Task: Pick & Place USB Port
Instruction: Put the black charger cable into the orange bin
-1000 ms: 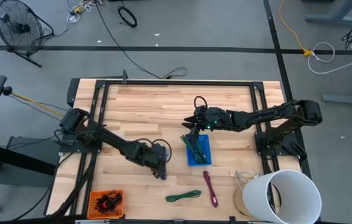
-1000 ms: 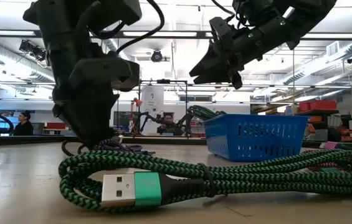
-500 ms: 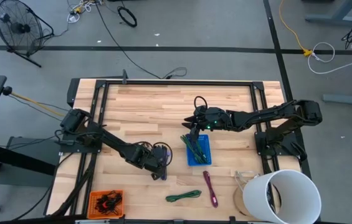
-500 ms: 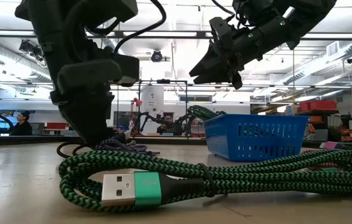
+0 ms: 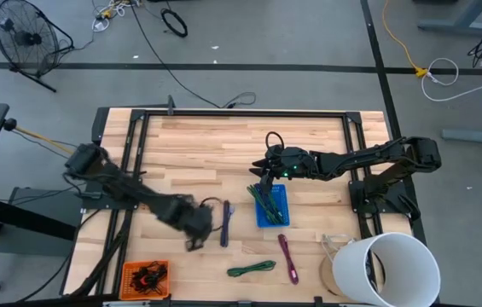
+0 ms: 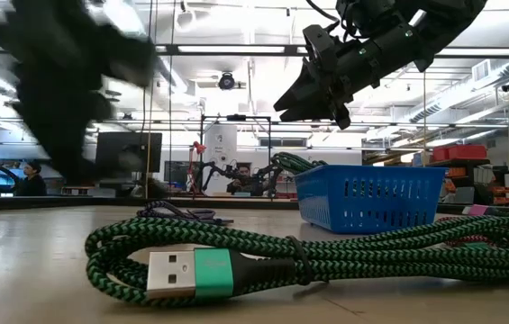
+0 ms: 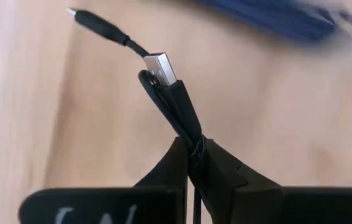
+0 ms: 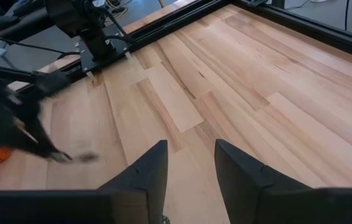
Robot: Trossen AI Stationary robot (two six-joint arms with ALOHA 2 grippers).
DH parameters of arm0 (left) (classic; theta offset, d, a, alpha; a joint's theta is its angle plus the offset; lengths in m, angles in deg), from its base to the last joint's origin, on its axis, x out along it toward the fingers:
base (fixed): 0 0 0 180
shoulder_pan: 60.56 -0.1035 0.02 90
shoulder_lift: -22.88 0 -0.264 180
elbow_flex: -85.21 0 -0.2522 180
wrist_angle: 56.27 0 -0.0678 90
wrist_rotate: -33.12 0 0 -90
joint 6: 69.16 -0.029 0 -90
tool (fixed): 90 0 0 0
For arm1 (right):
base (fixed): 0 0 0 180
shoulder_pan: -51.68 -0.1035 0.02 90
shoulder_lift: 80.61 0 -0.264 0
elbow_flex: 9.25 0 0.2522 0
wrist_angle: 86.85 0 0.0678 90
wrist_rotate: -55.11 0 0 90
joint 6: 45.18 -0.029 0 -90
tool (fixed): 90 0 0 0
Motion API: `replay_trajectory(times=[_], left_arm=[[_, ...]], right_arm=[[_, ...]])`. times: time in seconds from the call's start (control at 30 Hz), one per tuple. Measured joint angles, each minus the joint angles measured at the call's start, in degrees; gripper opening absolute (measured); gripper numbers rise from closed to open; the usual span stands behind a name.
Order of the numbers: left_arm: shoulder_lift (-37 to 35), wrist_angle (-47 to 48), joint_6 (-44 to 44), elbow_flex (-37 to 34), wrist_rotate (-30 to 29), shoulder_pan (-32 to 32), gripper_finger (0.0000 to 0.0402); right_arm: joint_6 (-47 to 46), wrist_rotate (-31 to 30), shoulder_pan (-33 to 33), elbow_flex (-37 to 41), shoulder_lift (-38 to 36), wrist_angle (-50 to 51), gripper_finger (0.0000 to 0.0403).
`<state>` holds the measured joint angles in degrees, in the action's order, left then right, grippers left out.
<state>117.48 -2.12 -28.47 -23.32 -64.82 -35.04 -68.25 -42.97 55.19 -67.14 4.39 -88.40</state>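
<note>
I am holding a black cable [image 7: 174,106] pinched between the two fingers of my left gripper [image 7: 193,157]. In my left wrist view the fingers are closing narrow on the cable's thick bundled part, and its silver plug [image 7: 162,68] is sticking out straight ahead of my fingertips, with a thin black lead trailing off beyond it. The cable's long axis is running in line with my fingers, not across them.

From above, another cable [image 5: 225,223] is showing as a short purple strip lying front-to-back on the wooden table [image 5: 215,149], just to the right of my left gripper [image 5: 196,223], which is blurred with motion. The blue basket [image 5: 272,207] is sitting further right, near but apart from that cable — so the basket lies to the right of what I am carrying, and my left arm is the one holding it.

My right gripper [image 5: 263,169] is hovering above the far end of the basket, its fingers [image 8: 149,171] standing apart with nothing between them. Green cables are already lying in the basket.

Nearer the front edge, a green cable [image 5: 252,269] and a magenta cable [image 5: 287,254] are lying loose on the table. An orange tray [image 5: 145,275] is sitting at the front left and a white bucket [image 5: 391,266] at the front right.

I judge the coming move to be a carry leftward toward the orange tray.
</note>
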Motion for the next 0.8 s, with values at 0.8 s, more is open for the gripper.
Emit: replay_trajectory(times=[0.8], left_arm=[[-11.66, 3.84, 36.79, 6.75, 6.94, 39.72, 0.0034]], right_arm=[[-0.42, -0.01, 0.00, 0.02, 0.00, 1.31, 0.0132]])
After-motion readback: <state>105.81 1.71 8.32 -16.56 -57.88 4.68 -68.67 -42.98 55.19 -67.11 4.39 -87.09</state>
